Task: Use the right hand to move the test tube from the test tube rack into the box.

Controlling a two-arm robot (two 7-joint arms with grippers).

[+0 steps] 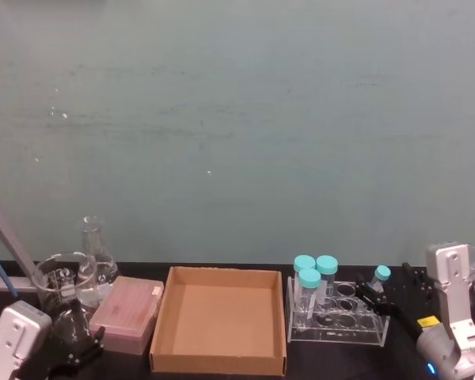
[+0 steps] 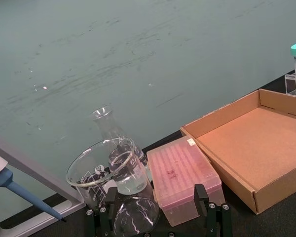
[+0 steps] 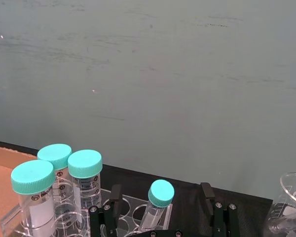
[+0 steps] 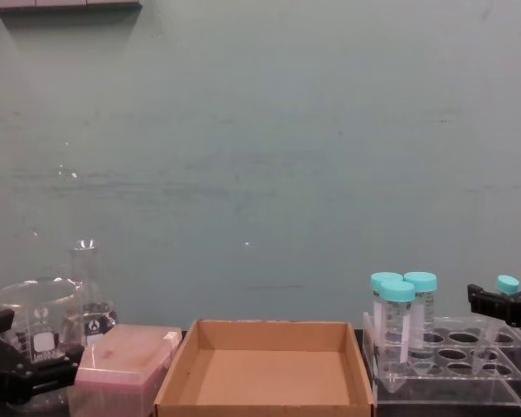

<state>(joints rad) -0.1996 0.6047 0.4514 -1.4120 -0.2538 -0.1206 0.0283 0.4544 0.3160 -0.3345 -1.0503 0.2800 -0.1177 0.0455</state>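
Observation:
The test tube (image 3: 157, 205), slim with a small teal cap, leans in a hole at the right end of the clear test tube rack (image 1: 336, 317). My right gripper (image 3: 160, 197) is open, one finger on each side of the tube with a wide gap, neither touching it. In the chest view the tube's cap (image 4: 506, 285) shows just above that gripper (image 4: 505, 302) at the right edge. The brown cardboard box (image 1: 222, 360) lies left of the rack with nothing in it. My left gripper (image 2: 155, 212) rests open at the table's left front.
Three wider teal-capped tubes (image 1: 315, 273) stand at the rack's left end. A pink translucent box (image 1: 128, 313) sits left of the cardboard box, with a beaker (image 1: 59, 277), a conical flask (image 1: 95, 249) and a smaller beaker (image 2: 135, 217) beyond. A pipette (image 2: 19, 190) hangs far left.

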